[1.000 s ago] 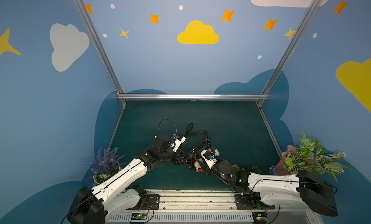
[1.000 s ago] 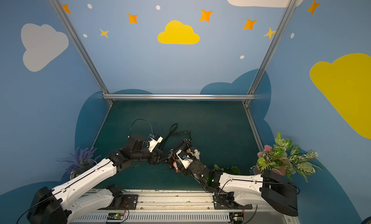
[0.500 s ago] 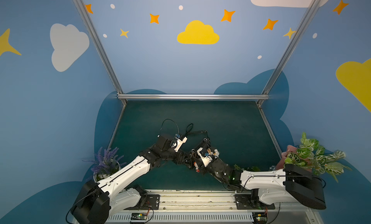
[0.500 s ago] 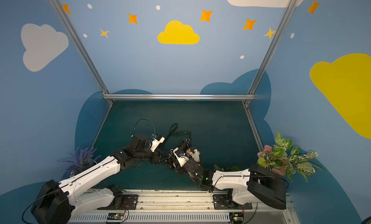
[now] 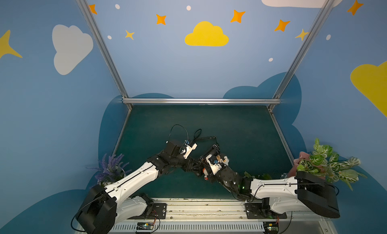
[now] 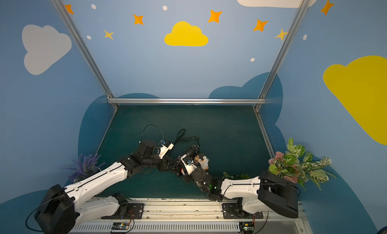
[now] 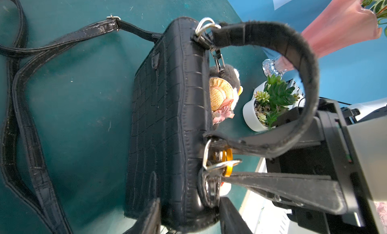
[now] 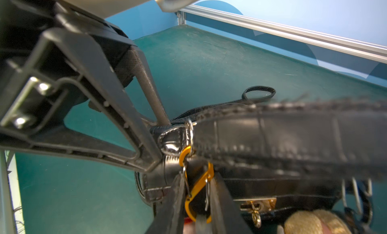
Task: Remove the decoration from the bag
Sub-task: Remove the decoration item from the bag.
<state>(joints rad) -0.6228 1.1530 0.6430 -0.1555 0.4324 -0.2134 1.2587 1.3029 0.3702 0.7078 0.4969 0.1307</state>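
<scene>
Now right gripper (image 8: 198,177) pinches orange clip (image 8: 199,185); left gripper (image 7: 189,201) squeezes black handbag (image 7: 167,117) end. Penguin charm (image 6: 203,160) sits just beside handbag, not yet off. Push clip gate in, slide off ring (image 7: 204,155) slowly

Bag (image 7: 167,121): small, glossy black, crocodile grain, on the green mat (image 7: 83,86) toward its front middle. Short handle (image 7: 293,54) arches between two silver rings. Long thin strap (image 7: 31,101) trails loose over the mat.

Decoration (image 7: 225,90), not yet off: plush penguin with black back, white front, straw hat and pink flower. It lies against the bag, hung from a dark snap hook (image 7: 217,60). Orange clip (image 8: 199,186) hooked at the other ring.
</scene>
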